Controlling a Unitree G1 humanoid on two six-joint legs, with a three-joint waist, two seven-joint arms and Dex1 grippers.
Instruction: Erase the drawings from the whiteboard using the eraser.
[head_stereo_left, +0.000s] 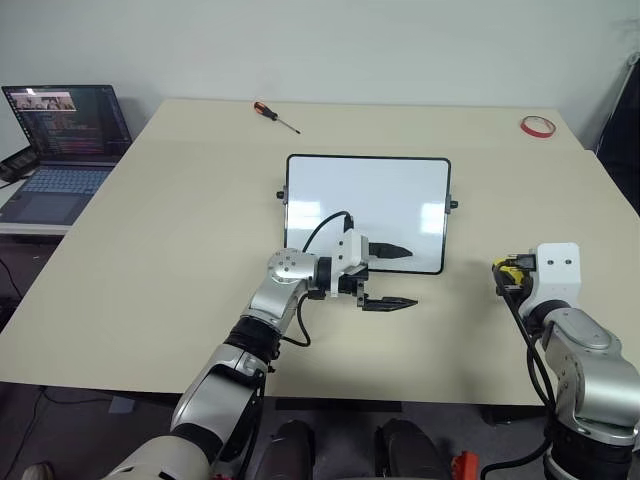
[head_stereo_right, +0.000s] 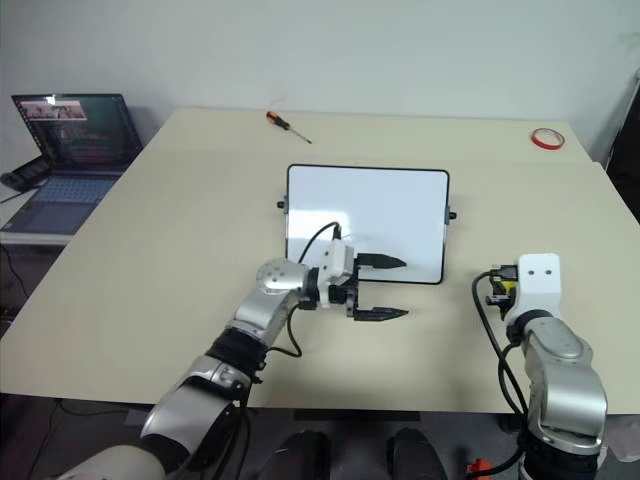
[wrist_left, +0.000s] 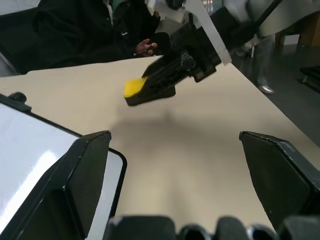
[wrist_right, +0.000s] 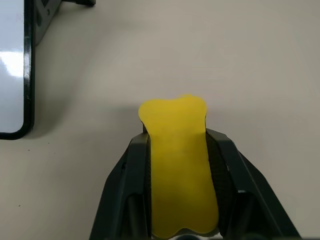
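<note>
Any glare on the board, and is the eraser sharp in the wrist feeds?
Left wrist view: bright glare streak on the glossy black-framed whiteboard; small yellow block eraser casts a soft shadow on the table. Right wrist view: eraser crisp in the right claw, glare patch on the board.

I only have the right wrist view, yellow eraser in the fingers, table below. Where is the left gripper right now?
Observer: The left gripper is open over the whiteboard's near edge, one finger above the board and one above the table.
Operator: Any drawings left on the board?
Observer: From the head views I can make out no marks on the white surface.
Operator: And my eraser, is it over the board?
Observer: No. The right gripper holds the eraser off the board's right side, above bare table.
Operator: Anything else on the table?
Observer: A red-handled screwdriver and a red tape ring lie near the far edge.
</note>
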